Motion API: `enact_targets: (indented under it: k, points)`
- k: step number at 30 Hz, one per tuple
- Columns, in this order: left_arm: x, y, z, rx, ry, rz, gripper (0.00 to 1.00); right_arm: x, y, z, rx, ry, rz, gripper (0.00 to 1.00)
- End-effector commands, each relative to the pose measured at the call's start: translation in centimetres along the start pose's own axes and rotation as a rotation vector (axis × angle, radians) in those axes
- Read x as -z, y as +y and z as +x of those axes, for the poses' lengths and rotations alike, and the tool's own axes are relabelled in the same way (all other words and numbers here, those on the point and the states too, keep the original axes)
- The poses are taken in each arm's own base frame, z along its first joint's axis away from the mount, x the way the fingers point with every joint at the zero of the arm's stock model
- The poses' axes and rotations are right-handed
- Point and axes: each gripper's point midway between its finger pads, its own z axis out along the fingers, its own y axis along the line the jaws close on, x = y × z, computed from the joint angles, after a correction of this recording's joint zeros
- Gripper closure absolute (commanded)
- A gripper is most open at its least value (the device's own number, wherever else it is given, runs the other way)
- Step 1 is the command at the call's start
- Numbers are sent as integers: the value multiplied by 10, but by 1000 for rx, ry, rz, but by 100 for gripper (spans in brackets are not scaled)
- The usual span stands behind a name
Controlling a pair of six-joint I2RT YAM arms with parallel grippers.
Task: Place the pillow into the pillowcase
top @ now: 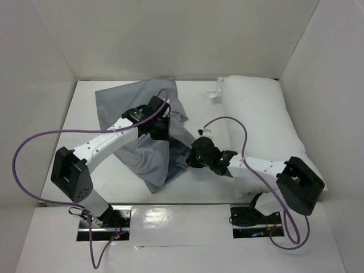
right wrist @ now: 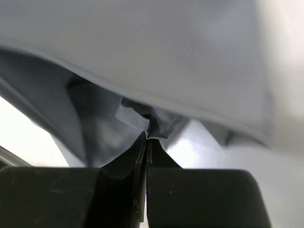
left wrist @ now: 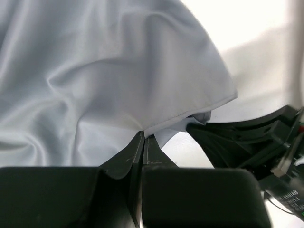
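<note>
The thin, wrinkled grey fabric pillowcase (top: 133,105) lies spread on the white counter (top: 196,114), left of centre. Its near-right edge is bunched up between the 2 arms. The large, plump white rectangular pillow (top: 259,119) lies along the right side of the counter, close to the right wall and apart from the grey cloth.

The left pincer (top: 160,129) sits over the middle of the pillowcase. In its wrist view the 2 black fingers (left wrist: 126,159) are pressed together on the stitched hem, and the cloth rises away from them in loose folds.

The right pincer (top: 192,158) reaches in from the right to the cloth's near-right edge. Its wrist view shows the jaws closed and pinching a crumpled fold of the pillowcase at their tips, beneath an overhanging layer of the same cloth.
</note>
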Motion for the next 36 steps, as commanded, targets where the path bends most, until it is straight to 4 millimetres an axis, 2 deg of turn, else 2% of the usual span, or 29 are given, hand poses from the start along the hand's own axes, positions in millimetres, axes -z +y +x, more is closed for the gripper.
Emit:
enact_targets:
  k: [1, 2, 3, 5, 7, 9, 10, 13, 14, 15, 16, 17, 18, 19, 20, 21, 24, 25, 26, 27, 29, 30, 31, 32, 33, 34, 36]
  points:
    - [40, -13, -32, 3, -91, 134, 100, 12, -19, 15, -83, 19, 84, 100]
    - [47, -14, -37, -4, -107, 155, 100, 12, -25, 24, -85, 44, 105, 100]
    - [63, -22, -44, -5, -130, 211, 100, 10, -30, 30, -90, 56, 122, 100]
    - [80, -25, -49, -14, -152, 247, 100, 2, -42, 37, -79, 66, 170, 100]
    - [103, -31, -56, -11, -179, 311, 100, -5, -29, 20, -58, 30, 166, 100]
    - [117, -32, -62, -4, -198, 356, 100, -16, -24, 15, -26, 33, 183, 100]
    - [128, -37, -64, -8, -200, 405, 100, -19, -7, 0, -4, 17, 160, 97]
    - [144, -39, -74, -8, -238, 437, 100, -16, 7, -18, 51, 28, 188, 79]
    - [143, -39, -77, -8, -237, 436, 100, -10, 13, -22, 70, 22, 186, 48]
    - [138, -40, -79, -6, -229, 433, 100, 5, 21, -38, 61, -24, 169, 34]
    - [136, -35, -84, -4, -239, 416, 100, 18, 17, -42, 78, -21, 189, 25]
    - [136, -36, -87, -5, -243, 418, 100, 31, 23, -54, 73, -51, 183, 19]
    - [132, -32, -90, 5, -240, 407, 100, 53, 26, -73, 62, -114, 182, 11]
    - [126, -27, -94, 7, -238, 394, 100, 69, 15, -74, 84, -106, 228, 9]
    - [124, -26, -97, 9, -241, 385, 100, 84, 19, -87, 78, -140, 228, 7]
    - [119, -15, -102, 32, -241, 365, 100, 101, 16, -101, 60, -177, 234, 5]
    - [109, -12, -115, 46, -237, 378, 100, 129, -7, -130, 75, -215, 333, 2]
    - [106, -7, -120, 59, -236, 376, 100, 131, -12, -137, 82, -214, 355, 2]
    - [108, -11, -127, 53, -245, 390, 100, 132, -20, -140, 89, -205, 386, 2]
    - [98, -7, -132, 64, -227, 389, 100, 137, -22, -154, 86, -222, 400, 2]
    - [99, -7, -147, 66, -246, 398, 100, 133, -29, -166, 102, -229, 437, 2]
    - [98, -7, -150, 68, -241, 414, 100, 137, -35, -183, 85, -260, 461, 2]
    - [90, -6, -153, 72, -230, 411, 100, 137, -42, -191, 109, -259, 485, 0]
    - [90, -2, -158, 79, -238, 405, 100, 128, -50, -199, 119, -249, 519, 0]
    - [89, -4, -161, 65, -246, 416, 100, 133, -66, -223, 95, -285, 571, 0]
    - [92, -5, -164, 61, -256, 419, 100, 131, -77, -231, 88, -282, 613, 0]
    - [85, 5, -173, 78, -263, 405, 100, 116, -104, -244, 90, -266, 727, 0]
